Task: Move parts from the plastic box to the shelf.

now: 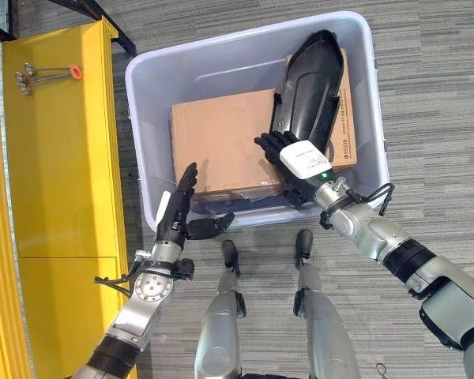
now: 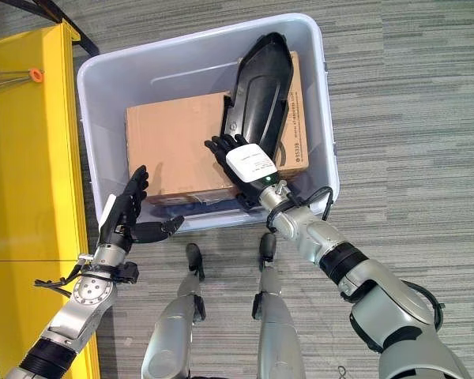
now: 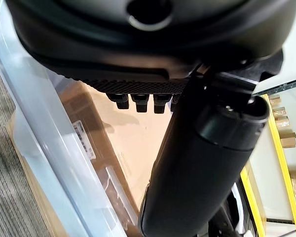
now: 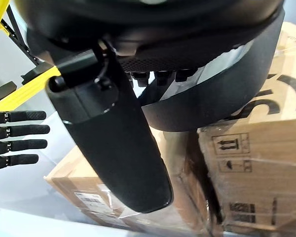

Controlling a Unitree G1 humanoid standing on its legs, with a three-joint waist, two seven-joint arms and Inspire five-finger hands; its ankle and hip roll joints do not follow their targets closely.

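Translucent smooth plastic box, matt brown cardboard cartons, glossy black plastic part, ribbed grey carpet.

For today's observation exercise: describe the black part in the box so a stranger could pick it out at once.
Start at the pale plastic box on the grey carpet. The long black part lies over its cardboard cartons, with the right hand on its near end. Glossy, curved and tapered, it is unlike the boxy brown cartons.

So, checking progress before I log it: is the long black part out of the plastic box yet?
Not yet. The black part lies on the cardboard boxes inside the plastic box, with the right hand on its near end.
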